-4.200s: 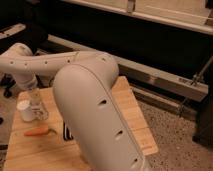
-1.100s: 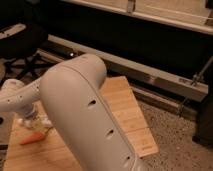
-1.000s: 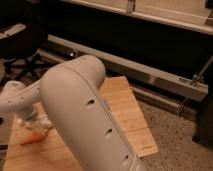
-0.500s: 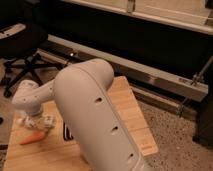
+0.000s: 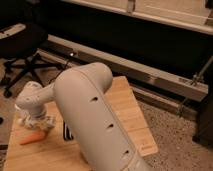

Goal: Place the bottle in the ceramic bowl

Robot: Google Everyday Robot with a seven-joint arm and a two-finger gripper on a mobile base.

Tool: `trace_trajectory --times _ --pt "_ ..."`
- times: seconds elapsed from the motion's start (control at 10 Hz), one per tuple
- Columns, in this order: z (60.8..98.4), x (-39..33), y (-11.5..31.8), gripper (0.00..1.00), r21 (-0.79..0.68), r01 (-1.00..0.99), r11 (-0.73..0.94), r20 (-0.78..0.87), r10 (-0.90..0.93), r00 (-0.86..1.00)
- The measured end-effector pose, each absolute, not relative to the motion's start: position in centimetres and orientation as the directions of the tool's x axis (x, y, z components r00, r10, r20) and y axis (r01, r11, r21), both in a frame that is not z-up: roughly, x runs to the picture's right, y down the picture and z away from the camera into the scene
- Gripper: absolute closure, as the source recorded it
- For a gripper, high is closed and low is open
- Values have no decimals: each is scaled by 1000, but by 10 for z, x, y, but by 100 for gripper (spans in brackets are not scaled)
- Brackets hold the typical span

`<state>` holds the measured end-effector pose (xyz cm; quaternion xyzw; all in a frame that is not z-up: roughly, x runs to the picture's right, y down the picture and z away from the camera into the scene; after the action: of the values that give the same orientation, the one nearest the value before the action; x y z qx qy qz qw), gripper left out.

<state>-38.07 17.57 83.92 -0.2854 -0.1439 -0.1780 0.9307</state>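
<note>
One gripper (image 5: 39,121) hangs low over the left end of the wooden table (image 5: 125,115), where an orange object (image 5: 31,139) lies; whether it grasps anything, I cannot tell.

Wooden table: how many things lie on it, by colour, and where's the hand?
Orange carrot-like item: 1
Dark object by the arm: 1
White cup: 1
Total: at least 3
Hand sits low over the table's left side, next to the orange item.

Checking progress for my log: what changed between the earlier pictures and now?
The arm moved down and slightly sideways. The gripper now sits low over the left end of the table, above the orange item. The white cup seen at first still partly shows. Orange item shifted and turned; table stayed put.
</note>
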Motion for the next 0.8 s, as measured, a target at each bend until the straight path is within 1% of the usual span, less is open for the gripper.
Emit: trace_trajectory --times 0.3,0.5,0.6,0.8 --pt "840 -383 169 76 -503 426 752 356 -269 895" --pt "827 -364 138 95 -489 410 770 342 -264 902" --pt "817 -350 123 99 -479 397 782 337 -254 907" --pt "783 -319 100 100 -452 355 819 369 -190 910"
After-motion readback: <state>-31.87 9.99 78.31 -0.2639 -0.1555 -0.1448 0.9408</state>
